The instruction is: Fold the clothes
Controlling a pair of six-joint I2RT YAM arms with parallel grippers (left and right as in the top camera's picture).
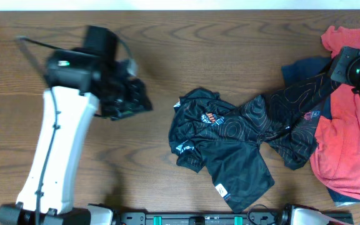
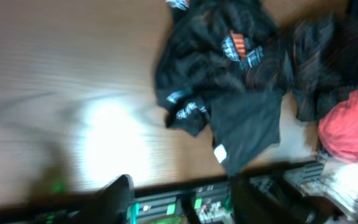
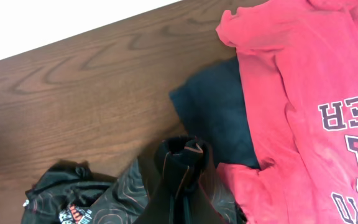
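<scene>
The black jersey, lined in fine orange contours, lies crumpled at centre right of the bench. The right tool pinches 1 lifted fold; the left tool gapes wide, empty.

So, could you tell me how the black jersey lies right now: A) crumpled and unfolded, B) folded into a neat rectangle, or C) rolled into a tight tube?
A: the black jersey lies rumpled and spread unevenly on the table, one end stretching toward the red T-shirt.
</scene>
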